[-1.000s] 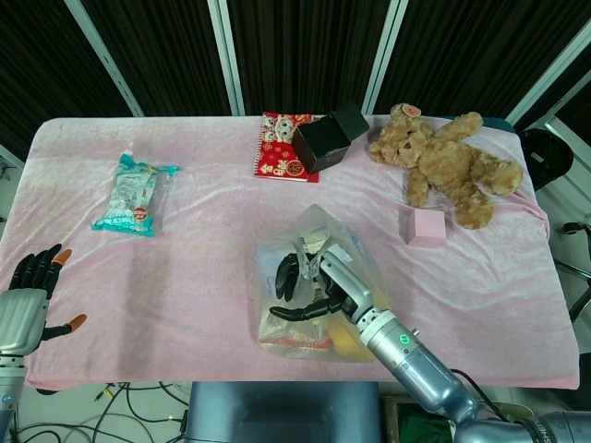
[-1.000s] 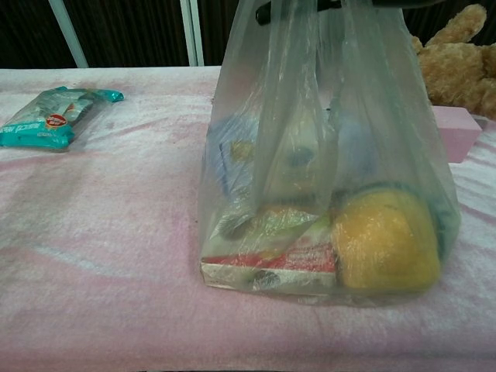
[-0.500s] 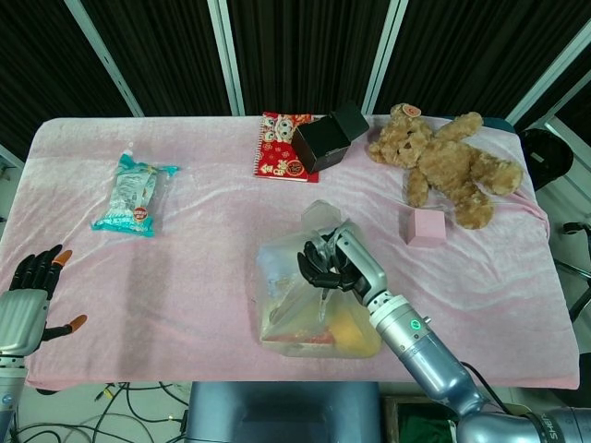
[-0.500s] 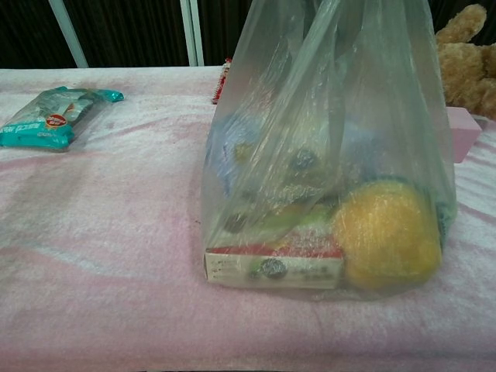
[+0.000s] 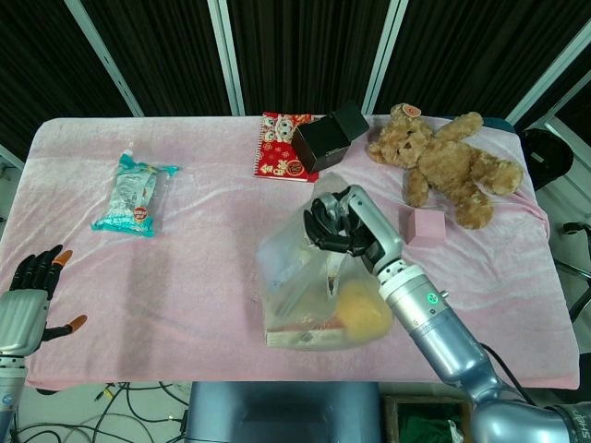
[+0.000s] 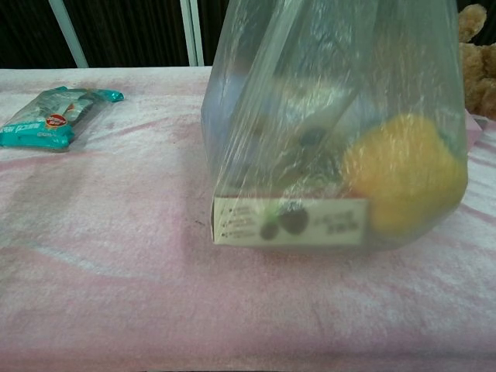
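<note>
The right hand has its fingers curled tight around the gathered top of the clear plastic bag, near the centre of the pink worktop. The bag holds a yellow ball and a flat box. The left hand sits at the 8 o'clock edge, fingers apart, holding nothing. A teal packet lies at 10 o'clock.

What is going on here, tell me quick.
The right robot hand grips the gathered top of a clear plastic bag and holds it up off the pink cloth-covered table. Inside the bag are a yellow round item and a flat box. The left robot hand hangs open at the table's near left edge, holding nothing. A teal packet, a teddy bear and a black box lie untouched.
</note>
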Robot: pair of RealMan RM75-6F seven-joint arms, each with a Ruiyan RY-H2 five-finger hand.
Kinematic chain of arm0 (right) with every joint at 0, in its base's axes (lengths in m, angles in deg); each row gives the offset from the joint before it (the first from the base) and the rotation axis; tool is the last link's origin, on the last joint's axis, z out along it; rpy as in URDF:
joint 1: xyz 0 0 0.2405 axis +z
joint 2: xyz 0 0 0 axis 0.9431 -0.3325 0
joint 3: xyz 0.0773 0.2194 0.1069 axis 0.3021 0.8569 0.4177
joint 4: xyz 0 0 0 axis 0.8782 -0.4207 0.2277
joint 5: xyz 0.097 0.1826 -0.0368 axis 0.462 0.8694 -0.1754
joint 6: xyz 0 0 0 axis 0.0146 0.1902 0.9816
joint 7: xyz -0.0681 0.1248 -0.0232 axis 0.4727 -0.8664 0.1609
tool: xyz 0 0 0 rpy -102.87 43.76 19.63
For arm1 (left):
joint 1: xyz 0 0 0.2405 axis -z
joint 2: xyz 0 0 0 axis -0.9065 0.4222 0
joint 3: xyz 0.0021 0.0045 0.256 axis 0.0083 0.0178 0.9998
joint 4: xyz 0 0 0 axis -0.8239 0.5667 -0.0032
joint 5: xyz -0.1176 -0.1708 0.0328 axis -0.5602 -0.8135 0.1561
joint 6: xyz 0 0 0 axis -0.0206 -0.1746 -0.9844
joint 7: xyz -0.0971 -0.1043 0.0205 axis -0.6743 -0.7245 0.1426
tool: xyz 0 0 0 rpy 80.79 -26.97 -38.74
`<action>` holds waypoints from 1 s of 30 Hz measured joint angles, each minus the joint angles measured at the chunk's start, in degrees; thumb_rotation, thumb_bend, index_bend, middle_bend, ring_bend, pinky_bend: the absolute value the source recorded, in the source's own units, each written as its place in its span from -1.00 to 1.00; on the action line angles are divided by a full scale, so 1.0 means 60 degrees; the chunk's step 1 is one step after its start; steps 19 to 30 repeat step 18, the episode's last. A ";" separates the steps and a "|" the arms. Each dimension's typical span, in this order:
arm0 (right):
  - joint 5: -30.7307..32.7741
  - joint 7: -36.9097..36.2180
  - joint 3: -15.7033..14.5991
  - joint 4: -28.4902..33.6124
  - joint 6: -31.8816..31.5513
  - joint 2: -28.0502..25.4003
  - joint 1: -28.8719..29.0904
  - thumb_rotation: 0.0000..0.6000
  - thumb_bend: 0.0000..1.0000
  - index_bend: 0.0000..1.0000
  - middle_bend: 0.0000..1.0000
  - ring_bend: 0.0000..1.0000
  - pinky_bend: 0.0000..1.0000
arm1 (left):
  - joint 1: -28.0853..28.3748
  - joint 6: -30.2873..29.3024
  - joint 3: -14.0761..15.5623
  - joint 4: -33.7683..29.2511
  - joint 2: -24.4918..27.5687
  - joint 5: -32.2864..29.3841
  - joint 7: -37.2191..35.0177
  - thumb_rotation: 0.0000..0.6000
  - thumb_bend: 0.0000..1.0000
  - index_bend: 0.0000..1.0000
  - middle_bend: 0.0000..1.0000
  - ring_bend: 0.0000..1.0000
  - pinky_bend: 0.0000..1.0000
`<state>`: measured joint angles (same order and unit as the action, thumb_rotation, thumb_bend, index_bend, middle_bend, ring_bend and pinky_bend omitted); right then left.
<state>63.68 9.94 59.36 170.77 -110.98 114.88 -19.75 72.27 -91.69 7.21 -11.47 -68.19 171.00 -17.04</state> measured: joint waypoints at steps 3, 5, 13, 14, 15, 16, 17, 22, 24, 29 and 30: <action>0.0915 0.0099 0.0607 0.0000 -0.0129 -0.0687 0.0305 1.00 0.63 1.00 1.00 1.00 1.00 | -0.0004 -0.0002 0.0020 -0.0014 -0.0004 0.0023 0.0031 1.00 -1.00 -1.00 -1.00 -1.00 -1.00; 0.1599 0.0157 0.1018 0.0000 -0.0202 -0.1173 0.0508 1.00 0.63 1.00 1.00 1.00 1.00 | -0.0015 -0.0008 0.0030 -0.0031 -0.0005 0.0025 0.0027 1.00 -1.00 -1.00 -1.00 -1.00 -1.00; 0.3713 -0.0025 0.2432 0.0000 -0.0243 -0.2743 0.0856 1.00 0.63 1.00 1.00 1.00 1.00 | -0.0069 -0.0094 0.0057 -0.0066 0.0003 0.0062 0.0057 1.00 -1.00 -1.00 -1.00 -1.00 -1.00; 0.3947 -0.0051 0.2577 0.0000 -0.0233 -0.2932 0.0887 1.00 0.63 1.00 1.00 1.00 1.00 | -0.0071 -0.0095 0.0062 -0.0070 0.0002 0.0065 0.0058 1.00 -1.00 -1.00 -1.00 -1.00 -1.00; 0.4100 -0.0068 0.2666 0.0000 -0.0225 -0.3056 0.0913 1.00 0.63 1.00 1.00 1.00 1.00 | -0.0072 -0.0099 0.0064 -0.0071 0.0001 0.0073 0.0069 1.00 -1.00 -1.00 -1.00 -1.00 -1.00; 0.4240 -0.0087 0.2741 0.0000 -0.0214 -0.3158 0.0940 1.00 0.63 1.00 1.00 1.00 1.00 | -0.0074 -0.0102 0.0067 -0.0070 0.0000 0.0078 0.0076 1.00 -1.00 -1.00 -1.00 -1.00 -1.00; 0.4409 -0.0111 0.2810 0.0000 -0.0198 -0.3268 0.0978 1.00 0.63 1.00 1.00 1.00 1.00 | -0.0075 -0.0102 0.0068 -0.0070 -0.0003 0.0077 0.0074 1.00 -1.00 -1.00 -1.00 -1.00 -1.00; 0.4559 -0.0125 0.2865 0.0000 -0.0178 -0.3363 0.1020 1.00 0.63 1.00 1.00 1.00 1.00 | -0.0078 -0.0103 0.0068 -0.0071 -0.0004 0.0076 0.0072 1.00 -1.00 -1.00 -1.00 -1.00 -1.00; 0.4559 -0.0125 0.2865 0.0000 -0.0178 -0.3363 0.1020 1.00 0.63 1.00 1.00 1.00 1.00 | -0.0078 -0.0103 0.0068 -0.0071 -0.0004 0.0076 0.0072 1.00 -1.00 -1.00 -1.00 -1.00 -1.00; 0.4559 -0.0125 0.2865 0.0000 -0.0178 -0.3363 0.1020 1.00 0.63 1.00 1.00 1.00 1.00 | -0.0078 -0.0103 0.0068 -0.0071 -0.0004 0.0076 0.0072 1.00 -1.00 -1.00 -1.00 -1.00 -1.00; 0.4559 -0.0125 0.2865 0.0000 -0.0178 -0.3363 0.1020 1.00 0.63 1.00 1.00 1.00 1.00 | -0.0078 -0.0103 0.0068 -0.0071 -0.0004 0.0076 0.0072 1.00 -1.00 -1.00 -1.00 -1.00 -1.00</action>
